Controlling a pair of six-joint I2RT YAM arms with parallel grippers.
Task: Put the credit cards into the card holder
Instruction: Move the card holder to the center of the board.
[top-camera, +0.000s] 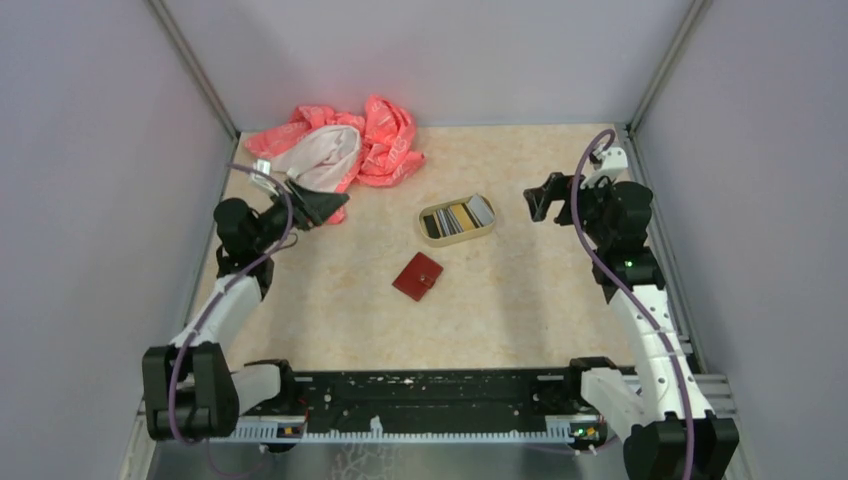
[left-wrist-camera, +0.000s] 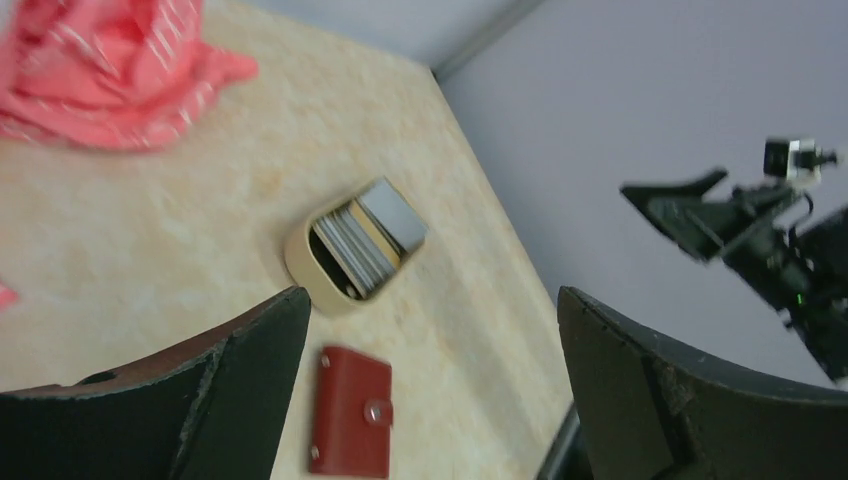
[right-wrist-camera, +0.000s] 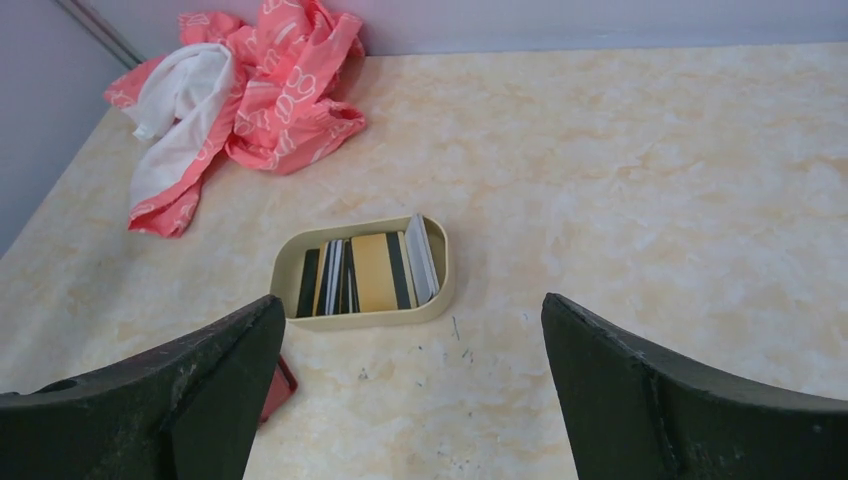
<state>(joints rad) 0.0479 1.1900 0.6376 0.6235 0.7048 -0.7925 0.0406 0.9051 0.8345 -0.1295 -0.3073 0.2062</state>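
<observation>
The dark-red card holder (top-camera: 418, 276) lies closed and flat on the table, its snap tab fastened (left-wrist-camera: 351, 413); the whole of it shows in the top view. Several credit cards (top-camera: 458, 218) stand on edge in a tan tin tray (top-camera: 430, 237), yellow, grey and dark ones (right-wrist-camera: 372, 272) (left-wrist-camera: 366, 240). My left gripper (top-camera: 310, 203) hovers open at the left, well away from both. My right gripper (top-camera: 540, 198) hangs open to the right of the tray. Both hold nothing.
A crumpled pink and white cloth (top-camera: 340, 146) lies at the back left, just behind the left gripper. Grey walls with metal posts (top-camera: 655, 70) close in the table on three sides. A black rail (top-camera: 430, 395) runs along the near edge.
</observation>
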